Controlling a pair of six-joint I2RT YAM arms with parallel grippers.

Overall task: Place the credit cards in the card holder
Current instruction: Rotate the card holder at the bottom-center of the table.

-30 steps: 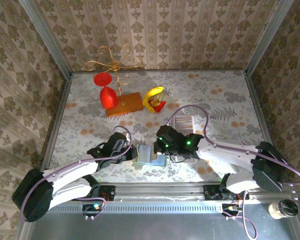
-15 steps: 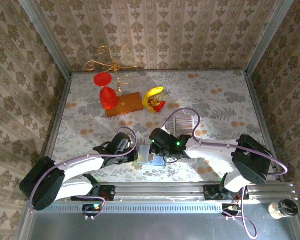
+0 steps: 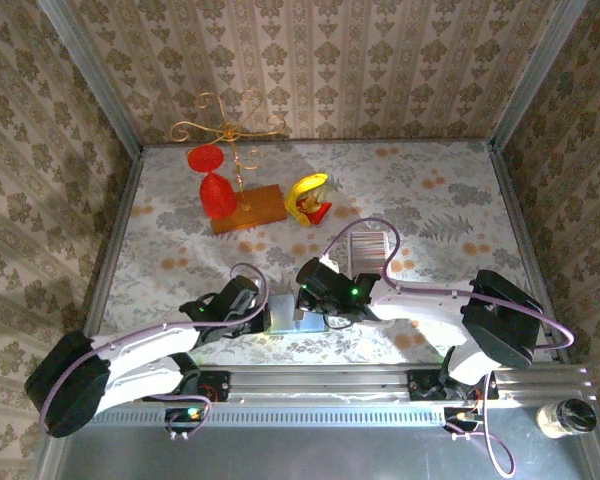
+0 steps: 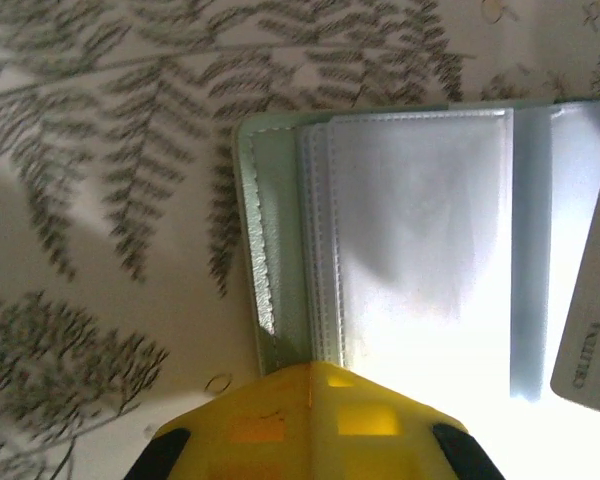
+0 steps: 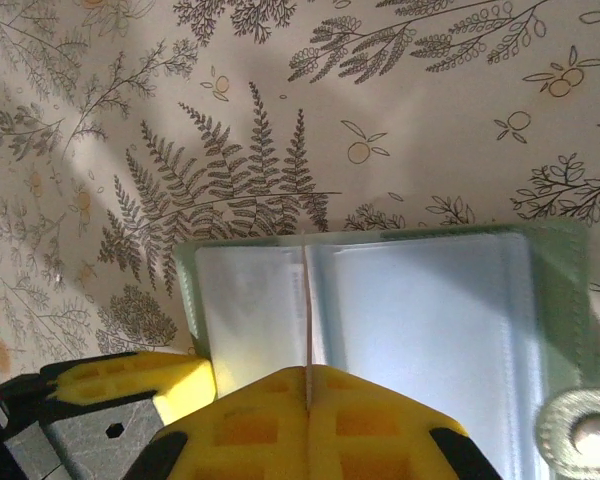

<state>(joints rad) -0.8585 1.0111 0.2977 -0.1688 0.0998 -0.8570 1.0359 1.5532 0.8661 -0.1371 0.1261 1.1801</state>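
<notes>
The holder [image 5: 558, 290] lies open on the worktop [image 3: 450, 200], close to the front edge and between the two tools. Its clear pockets are turned upward, and the green rim is seen along the outer edges.

The right tool [image 5: 307, 375] is closed on one card [image 4: 590, 330]. This card is held on edge over the pockets, near the middle of the holder.

The left tool [image 4: 310, 375] is closed, with its tips set at the holder's left edge. Whether a layer of the holder is pinched between them cannot be told.

The remaining cards [image 3: 370, 245] are laid in a ribbed strip farther back on the worktop, beyond the right arm and apart from the holder.

Compared with one second earlier, the right tool is displaced to the left and is now placed over the holder, and the elbow of its arm is drawn inward. The pose of the left arm is almost unchanged. The holder and the strip are found in much the same places.
</notes>
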